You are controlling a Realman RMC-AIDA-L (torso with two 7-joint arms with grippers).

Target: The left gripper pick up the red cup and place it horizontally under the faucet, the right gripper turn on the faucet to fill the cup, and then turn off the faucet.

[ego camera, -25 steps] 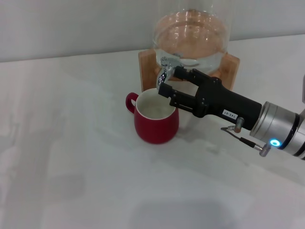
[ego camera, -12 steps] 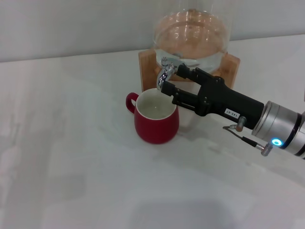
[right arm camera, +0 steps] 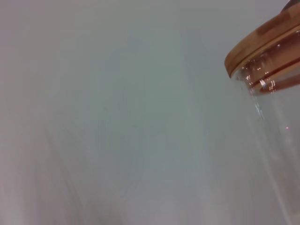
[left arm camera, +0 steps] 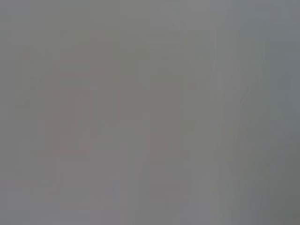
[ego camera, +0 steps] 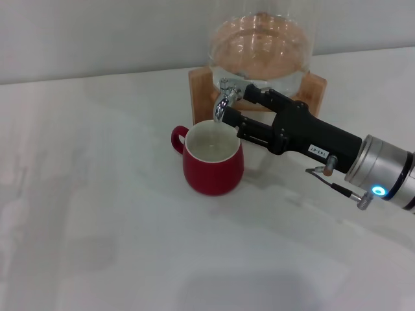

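the red cup point(ego camera: 213, 162) stands upright on the white table point(ego camera: 97, 227), directly beneath the down-pointing spout of the faucet point(ego camera: 225, 100), its small loop handle turned toward the robot's left and its white inside showing a pale pool of liquid. the faucet projects from the front of a glass jar point(ego camera: 262, 48) seated in a wooden stand point(ego camera: 314, 87) near the table's far edge, close to the grey wall behind.

the right gripper point(ego camera: 243, 110) reaches in from the right side of the head view, its long black body angled up toward the faucet, its silver wrist with a blue light trailing low over the table. its jaws stand parted, one tip just beside the chrome lever and the other just below it beside the spout, above the cup's rim; whether either tip touches the metal cannot be told.

the left gripper is not seen in the head view, and its wrist camera shows only a blank grey field. the right wrist view catches the jar's wooden lid point(right arm camera: 262, 44) and glass shoulder at one edge.

broad bare table lies to the robot's left of the cup and in front of it; the space to its right is taken up by the arm.
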